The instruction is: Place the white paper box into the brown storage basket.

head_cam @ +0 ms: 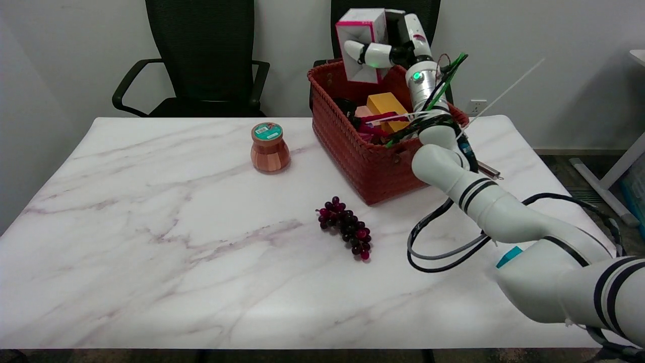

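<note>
White paper box (360,43) is held clamped in the right hand's (390,48) fingers (370,53), upright, directly above the brown storage basket's (347,146) far rim; lowering is required

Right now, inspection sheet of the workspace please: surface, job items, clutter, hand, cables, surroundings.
Surface: white marble-pattern table, no spills seen.
Job's things: white paper box with pink edging, held in the air over the brown storage basket; basket already holds a yellow block and other items.
Clutter: wooden jar, bunch of grapes, teal object partly hidden by the arm.
Hand: right hand holds the box, fingers around it.
Cables: black loop hanging on the table; green wires along the forearm.
Surroundings: two black chairs, grey wall.
</note>
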Robot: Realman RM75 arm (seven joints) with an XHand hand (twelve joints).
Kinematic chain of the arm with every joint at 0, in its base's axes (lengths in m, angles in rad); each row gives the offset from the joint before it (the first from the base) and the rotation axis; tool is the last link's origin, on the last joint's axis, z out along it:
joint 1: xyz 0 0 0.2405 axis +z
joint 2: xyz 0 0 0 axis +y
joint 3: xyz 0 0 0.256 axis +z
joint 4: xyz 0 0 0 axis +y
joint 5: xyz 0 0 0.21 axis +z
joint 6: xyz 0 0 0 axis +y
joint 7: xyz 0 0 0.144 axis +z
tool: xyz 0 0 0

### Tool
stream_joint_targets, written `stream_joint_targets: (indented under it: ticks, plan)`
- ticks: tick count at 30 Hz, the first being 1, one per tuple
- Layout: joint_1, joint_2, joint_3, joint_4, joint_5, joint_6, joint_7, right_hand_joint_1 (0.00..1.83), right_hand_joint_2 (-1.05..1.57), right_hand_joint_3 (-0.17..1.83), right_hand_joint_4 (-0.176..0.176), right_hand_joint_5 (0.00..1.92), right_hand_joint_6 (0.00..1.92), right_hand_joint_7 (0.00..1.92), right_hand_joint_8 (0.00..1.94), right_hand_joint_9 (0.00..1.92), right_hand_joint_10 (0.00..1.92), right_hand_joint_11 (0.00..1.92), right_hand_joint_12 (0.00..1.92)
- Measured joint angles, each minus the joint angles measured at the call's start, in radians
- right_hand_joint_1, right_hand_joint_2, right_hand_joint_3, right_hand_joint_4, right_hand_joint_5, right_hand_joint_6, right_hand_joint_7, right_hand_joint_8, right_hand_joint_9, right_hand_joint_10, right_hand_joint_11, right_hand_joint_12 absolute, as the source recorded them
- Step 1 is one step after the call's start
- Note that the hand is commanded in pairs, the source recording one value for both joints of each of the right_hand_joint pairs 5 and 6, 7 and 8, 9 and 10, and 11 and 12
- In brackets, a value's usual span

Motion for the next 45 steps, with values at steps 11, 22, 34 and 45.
stream_joint_targets:
  ticks: [11, 22, 34, 45]
  plan:
    - [0.113, -0.004, -0.006, -0.275, -0.001, -0.075, -0.016, 1.24, 0.63, 1.09, 0.000, 0.77, 0.77, 1.19, 1.19, 1.13, 1.13, 0.88, 0.88]
    - [0.201, -0.014, -0.068, -0.360, -0.021, -0.175, -0.078, 1.26, -0.27, 1.06, 0.000, 0.06, 0.06, 0.20, 0.20, 0.18, 0.18, 0.02, 0.02]
    - [0.242, -0.008, -0.097, -0.291, -0.068, -0.254, -0.164, 1.28, -0.24, 0.87, 0.000, 0.07, 0.07, 0.13, 0.13, 0.13, 0.13, 0.00, 0.00]
    - [0.175, 0.047, -0.038, -0.100, -0.051, -0.212, -0.328, 1.31, 0.49, 0.98, 0.000, 0.04, 0.04, 0.39, 0.39, 0.22, 0.22, 0.17, 0.17]
